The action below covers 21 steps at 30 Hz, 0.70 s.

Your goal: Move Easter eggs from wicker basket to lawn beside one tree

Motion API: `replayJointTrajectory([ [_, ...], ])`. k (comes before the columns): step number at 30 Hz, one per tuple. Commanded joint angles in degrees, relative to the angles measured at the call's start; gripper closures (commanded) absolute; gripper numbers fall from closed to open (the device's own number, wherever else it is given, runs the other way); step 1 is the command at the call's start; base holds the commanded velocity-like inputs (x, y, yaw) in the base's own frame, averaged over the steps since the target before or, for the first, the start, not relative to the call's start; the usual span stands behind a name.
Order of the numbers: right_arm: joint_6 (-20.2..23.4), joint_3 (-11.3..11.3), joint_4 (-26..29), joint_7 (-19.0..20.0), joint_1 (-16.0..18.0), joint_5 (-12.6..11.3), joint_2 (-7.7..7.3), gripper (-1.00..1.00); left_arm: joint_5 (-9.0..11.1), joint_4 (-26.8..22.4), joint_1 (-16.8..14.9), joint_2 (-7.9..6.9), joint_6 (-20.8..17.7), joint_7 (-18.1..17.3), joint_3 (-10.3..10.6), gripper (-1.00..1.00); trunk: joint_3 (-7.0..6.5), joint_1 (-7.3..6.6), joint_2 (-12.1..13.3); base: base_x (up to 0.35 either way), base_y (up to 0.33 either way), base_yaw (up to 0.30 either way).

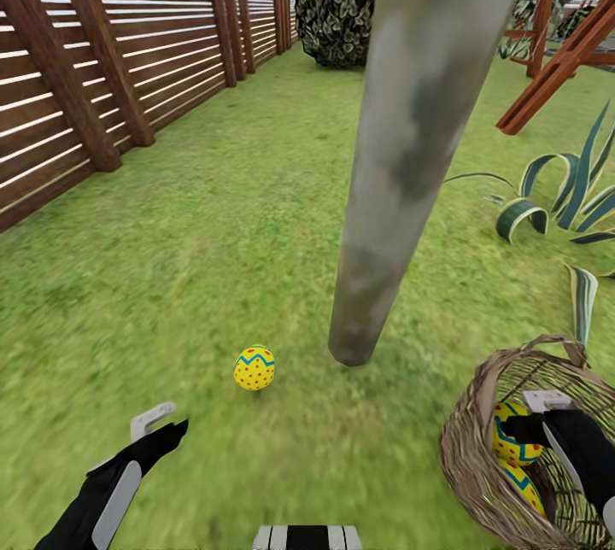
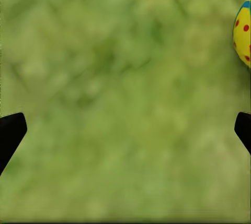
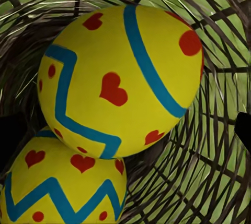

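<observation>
One yellow Easter egg (image 1: pixel 254 367) with red dots lies on the lawn (image 1: pixel 213 260) just left of the foot of the pale grey-green tree (image 1: pixel 401 157) trunk. My left gripper (image 1: pixel 161 429) hovers open over the grass near it, and the egg (image 2: pixel 243 31) shows beside one fingertip (image 2: pixel 10 132). The wicker basket (image 1: pixel 465 439) stands at the lower right, tipped towards me, with two eggs (image 1: pixel 510 441) inside. My right gripper (image 1: pixel 534 418) reaches into it, open, its fingertips flanking the upper heart-patterned egg (image 3: pixel 120 78) above the lower egg (image 3: pixel 63 187).
A brown slat fence (image 1: pixel 94 63) runs along the left. A round dark bush (image 1: pixel 337 3) stands at the back. A wooden swing frame (image 1: pixel 564 46) and striped agave plants (image 1: pixel 564 200) are to the right of the trunk.
</observation>
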State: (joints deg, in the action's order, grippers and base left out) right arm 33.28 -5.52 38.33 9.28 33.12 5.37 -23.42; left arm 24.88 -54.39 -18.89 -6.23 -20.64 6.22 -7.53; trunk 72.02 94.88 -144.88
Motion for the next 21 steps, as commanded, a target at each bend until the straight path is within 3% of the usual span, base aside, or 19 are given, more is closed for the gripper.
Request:
replayJointTrajectory([
  [1,0.2,-0.2,0.3,0.5,0.0,0.6,0.00,-1.00,0.6,-0.1,0.0,-0.01,-0.3,0.4,0.0,-1.00,0.27,0.01,0.0,0.000,0.000,0.000],
  [21,-2.3,-0.2,1.5,0.7,0.0,0.5,0.14,-1.00,0.7,-0.4,0.0,-0.06,-0.3,0.4,-0.1,-1.00,4.71,0.53,-0.3,0.000,0.000,0.000],
])
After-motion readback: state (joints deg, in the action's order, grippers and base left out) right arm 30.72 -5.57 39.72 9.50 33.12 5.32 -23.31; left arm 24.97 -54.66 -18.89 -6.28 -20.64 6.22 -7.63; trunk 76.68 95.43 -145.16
